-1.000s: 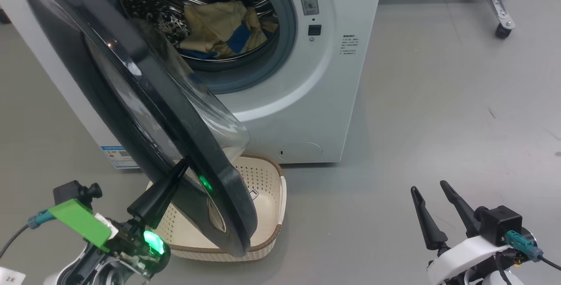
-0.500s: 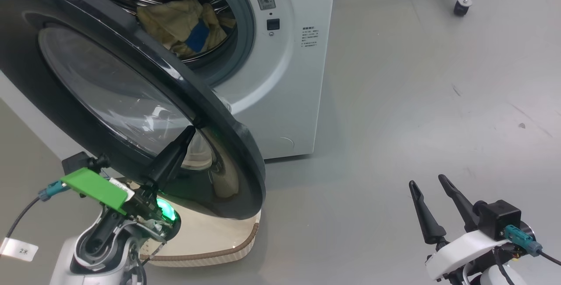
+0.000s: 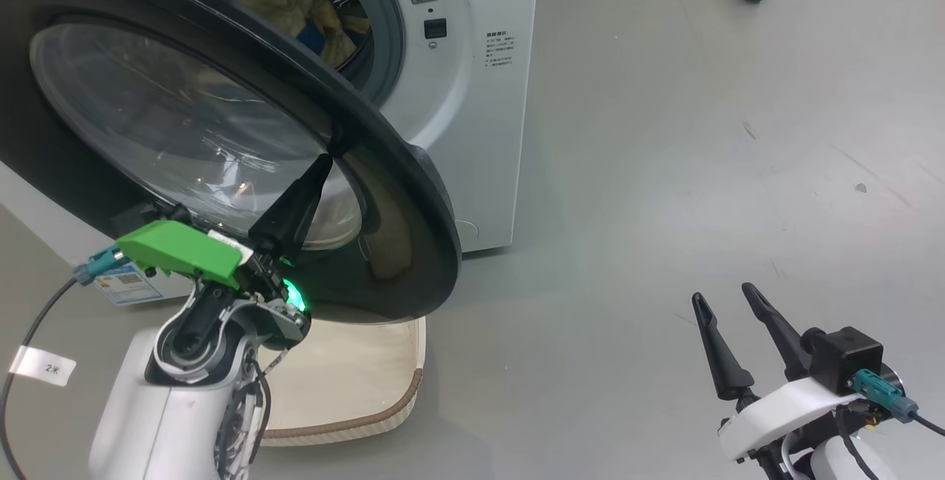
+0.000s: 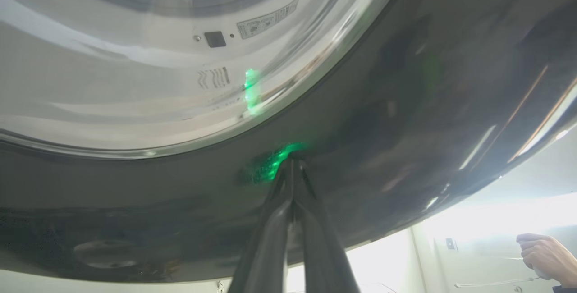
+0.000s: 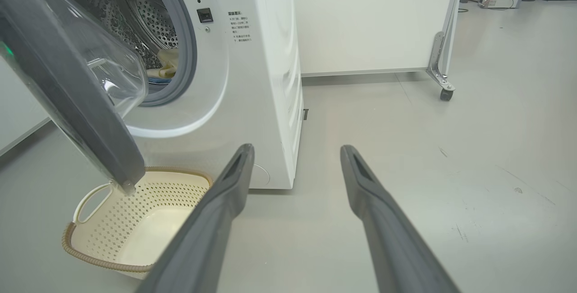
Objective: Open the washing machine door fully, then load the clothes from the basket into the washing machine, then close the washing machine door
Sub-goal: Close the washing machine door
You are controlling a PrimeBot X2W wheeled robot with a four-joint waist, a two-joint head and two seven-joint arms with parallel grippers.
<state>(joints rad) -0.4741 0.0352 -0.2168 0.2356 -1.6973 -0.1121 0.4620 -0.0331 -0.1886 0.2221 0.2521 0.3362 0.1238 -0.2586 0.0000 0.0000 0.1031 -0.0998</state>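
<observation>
Push with the left gripper (image 3: 323, 164), fingers pinched together on nothing, tips set against the wide glossy black rim of the large round glass-bowled washing machine door (image 3: 417, 199), half swung above the cream perforated plastic basket (image 3: 402, 391) (empty, by the look of it). Drive square to the rim, steadily, until latched against the big white front-loading washing machine (image 3: 472, 96); avoid sliding onto the slick glass. Leave the cream, blue-trimmed clothes (image 3: 310, 11) lying in the steel drum. Hold the right gripper (image 3: 722, 294), spread wide and empty, well apart.
</observation>
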